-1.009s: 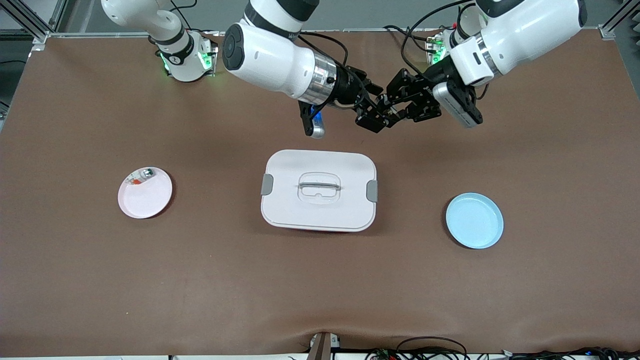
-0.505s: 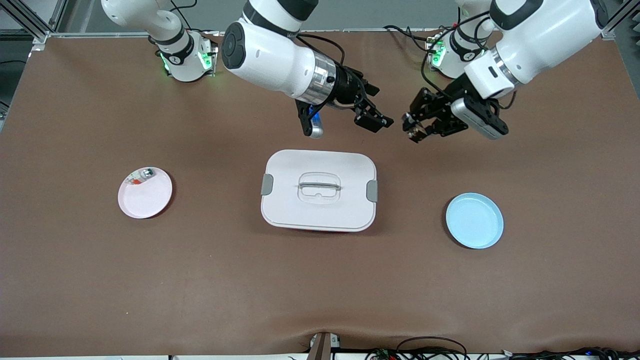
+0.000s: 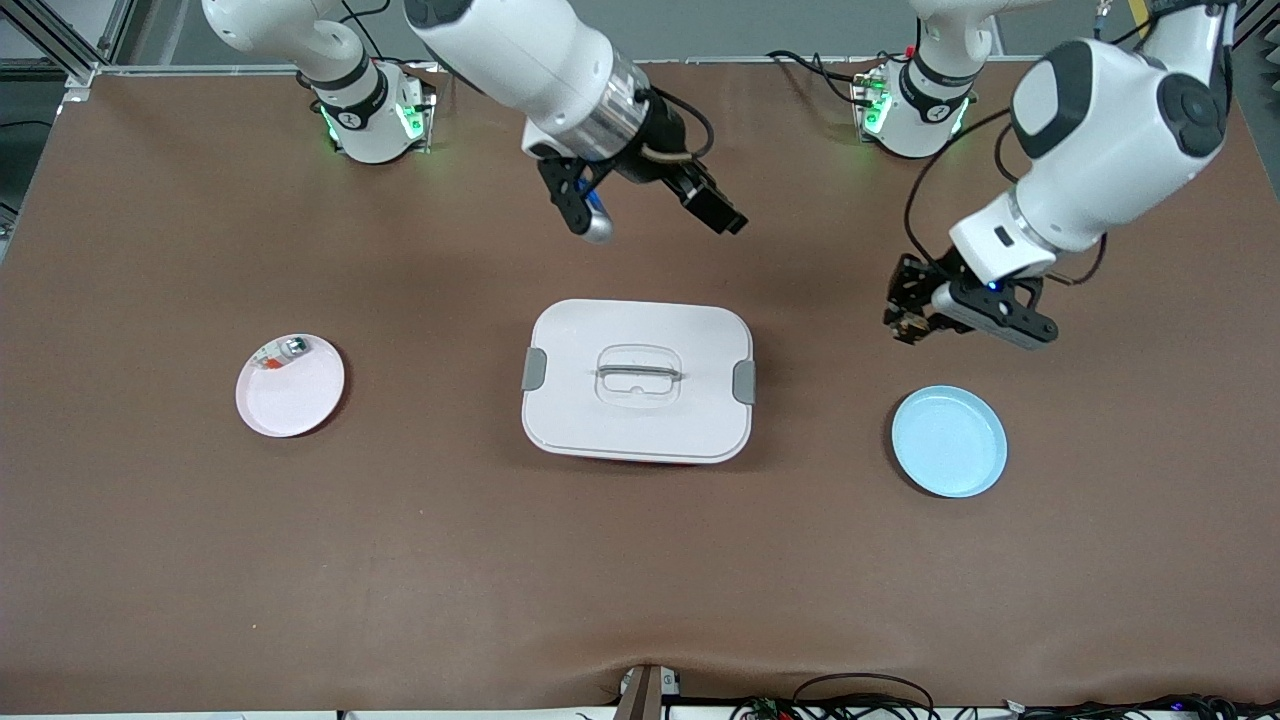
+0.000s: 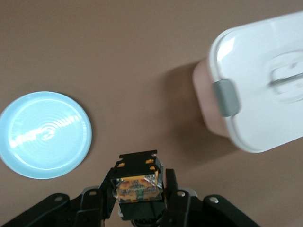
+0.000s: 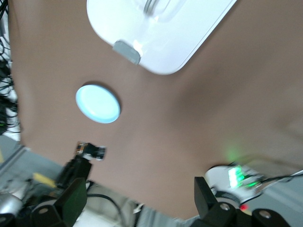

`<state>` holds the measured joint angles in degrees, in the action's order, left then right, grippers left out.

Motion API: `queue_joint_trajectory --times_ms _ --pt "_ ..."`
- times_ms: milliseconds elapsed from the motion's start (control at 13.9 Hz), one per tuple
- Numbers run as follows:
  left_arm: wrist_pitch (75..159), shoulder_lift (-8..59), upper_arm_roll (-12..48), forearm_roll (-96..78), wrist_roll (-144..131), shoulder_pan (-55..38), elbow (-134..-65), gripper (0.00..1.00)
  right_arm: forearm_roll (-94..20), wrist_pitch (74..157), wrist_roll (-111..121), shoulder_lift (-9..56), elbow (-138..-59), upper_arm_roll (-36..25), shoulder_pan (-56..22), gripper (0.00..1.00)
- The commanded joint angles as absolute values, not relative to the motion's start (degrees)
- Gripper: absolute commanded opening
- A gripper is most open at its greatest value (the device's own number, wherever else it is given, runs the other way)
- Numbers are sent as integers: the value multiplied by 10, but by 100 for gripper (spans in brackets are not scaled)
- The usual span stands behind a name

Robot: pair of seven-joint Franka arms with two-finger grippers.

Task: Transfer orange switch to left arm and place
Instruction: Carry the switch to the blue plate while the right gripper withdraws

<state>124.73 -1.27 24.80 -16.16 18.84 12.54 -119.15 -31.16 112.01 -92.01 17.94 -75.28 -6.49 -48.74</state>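
Observation:
The orange switch point(image 4: 137, 182), a small black block with an orange part, is clamped between my left gripper's point(image 4: 140, 191) fingers. In the front view that left gripper point(image 3: 903, 322) hangs over bare table behind the blue plate point(image 3: 949, 441), with the switch point(image 3: 911, 328) at its tip. My right gripper point(image 3: 716, 209) is open and empty, raised over the table beside the box's edge toward the robot bases. Its fingers point(image 5: 71, 201) stand wide apart in the right wrist view. The box point(image 4: 258, 80) is closed and latched.
A pink plate point(image 3: 290, 386) toward the right arm's end holds a small greenish-silver piece point(image 3: 284, 350). The blue plate point(image 4: 45, 135) is empty. The brown table mat point(image 3: 640, 560) runs to the edge nearest the front camera, where cables lie.
The two grippers were together over the table; my left gripper has carried the switch away toward the blue plate and lower. My right gripper has drawn back toward its base.

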Motion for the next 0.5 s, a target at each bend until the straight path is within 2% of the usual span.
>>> queue_joint_trajectory --times_ms 0,216,432 --pt "1249 44 253 -101 273 159 -1160 0 -287 1016 -804 137 -764 -63 -448 100" --pt "1254 96 252 -34 373 185 -1146 0 -261 939 -683 83 -809 -65 -404 100" --pt "1282 128 252 47 430 186 -1147 0 -158 903 -521 27 -873 -65 -389 100"
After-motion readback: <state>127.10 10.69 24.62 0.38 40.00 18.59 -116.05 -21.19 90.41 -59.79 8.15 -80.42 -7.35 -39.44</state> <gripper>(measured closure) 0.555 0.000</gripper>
